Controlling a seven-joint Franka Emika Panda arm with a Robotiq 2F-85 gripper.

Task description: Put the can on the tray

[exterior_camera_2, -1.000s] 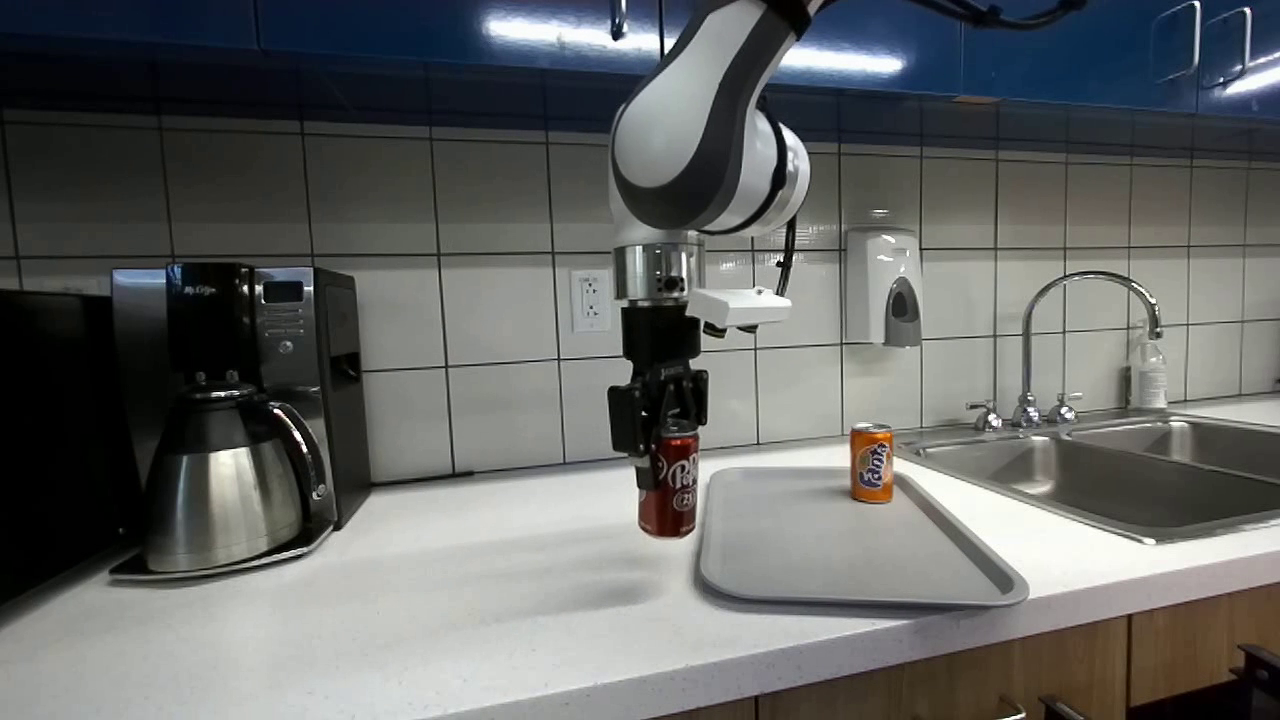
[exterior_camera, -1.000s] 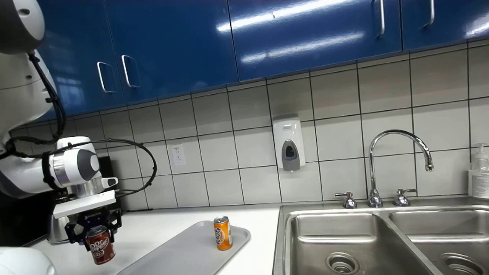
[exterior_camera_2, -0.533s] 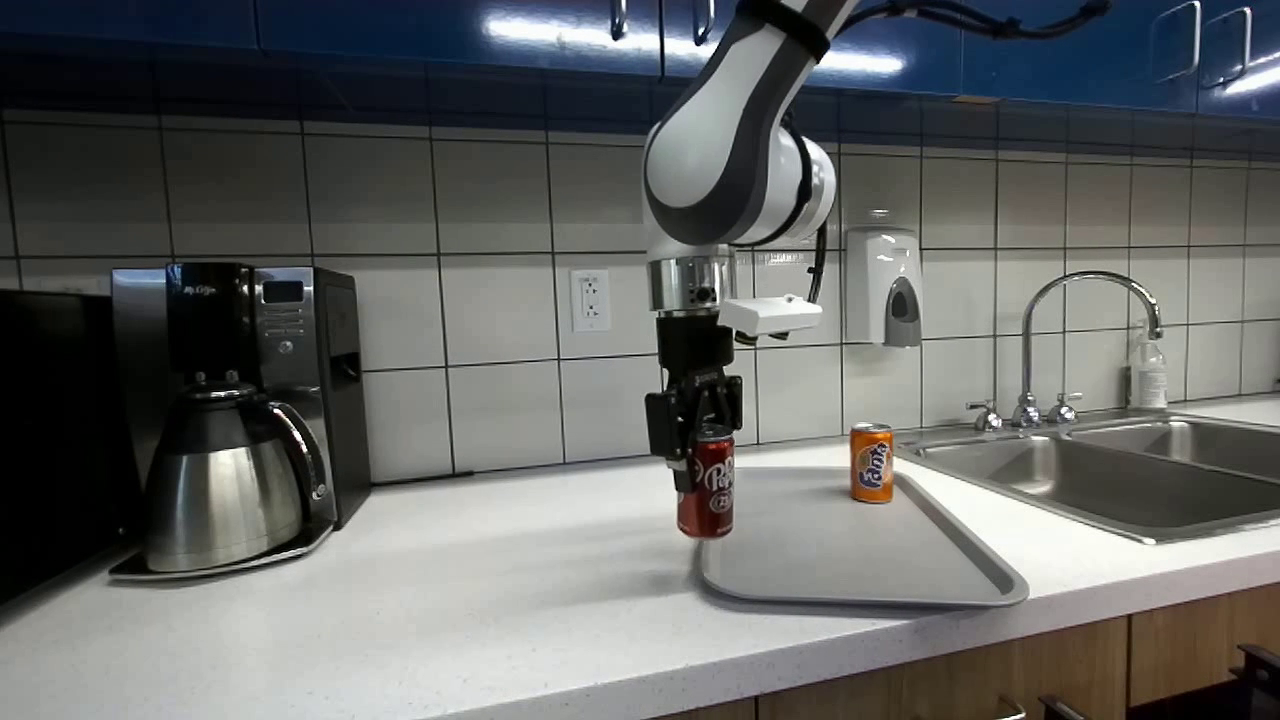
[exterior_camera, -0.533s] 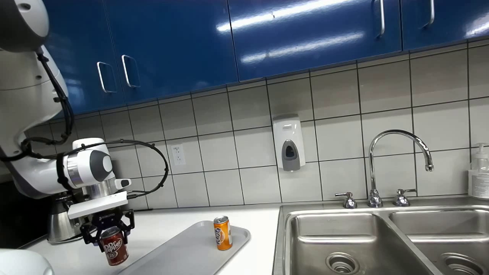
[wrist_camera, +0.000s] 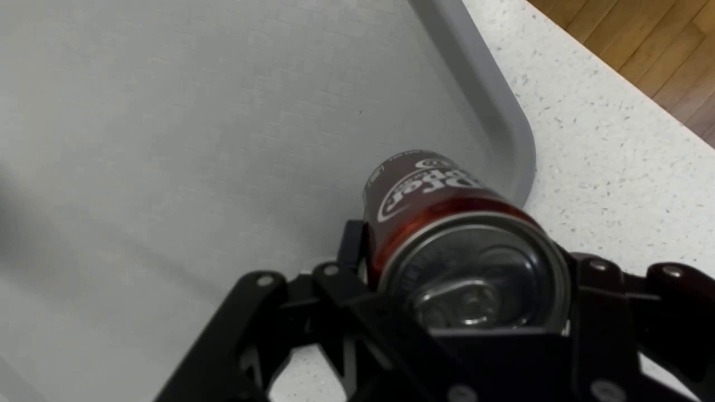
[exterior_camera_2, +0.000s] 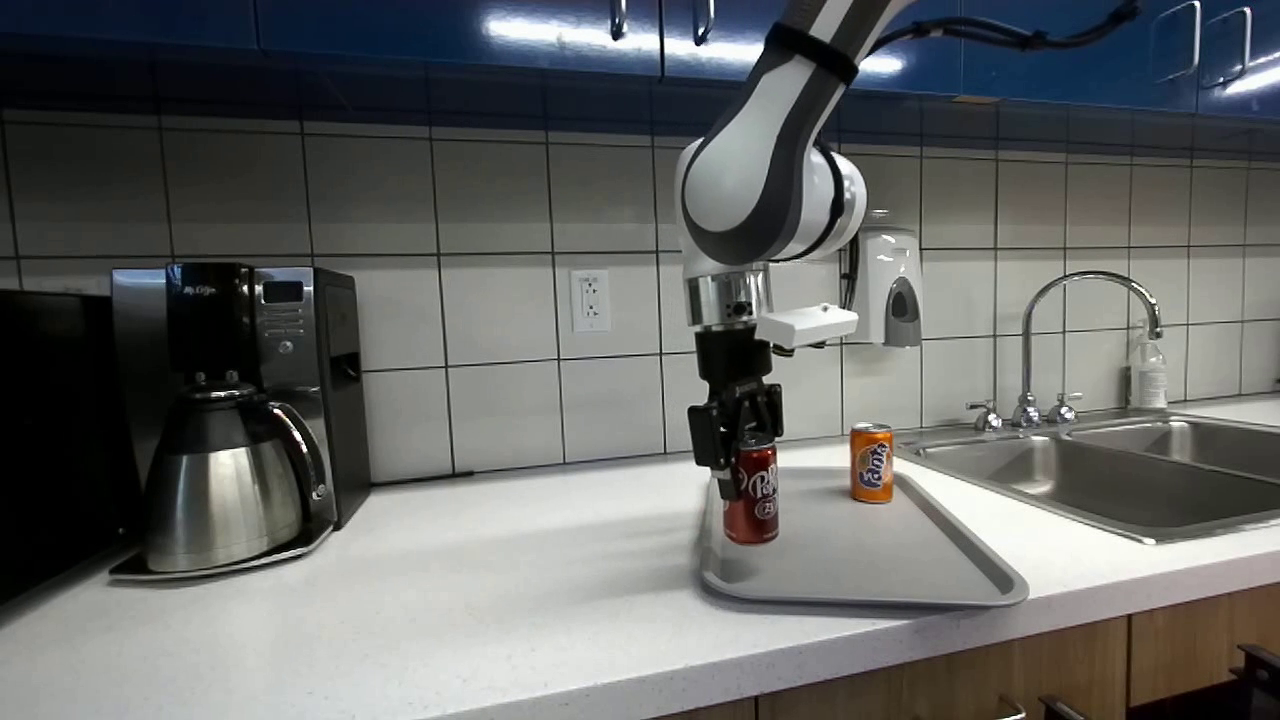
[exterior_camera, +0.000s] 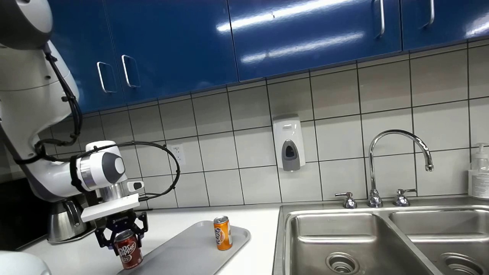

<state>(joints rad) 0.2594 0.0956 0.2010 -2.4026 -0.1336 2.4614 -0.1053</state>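
A: How is the can finished?
B: A dark red wall is noted, lettered "Dr Pepper" in white, with a round "23" mark set below.
A: And the top?
B: Pale bare metal is recorded in the wrist view, ringed by a rim and fitted with a tab.
A: How is it held?
B: It is clamped by the gripper, with a finger laid against either side; in an exterior view it is seen nearly upright.
A: Where is it found?
B: Over the tray, by a rounded corner. Whether the tray is touched by the base cannot be told.
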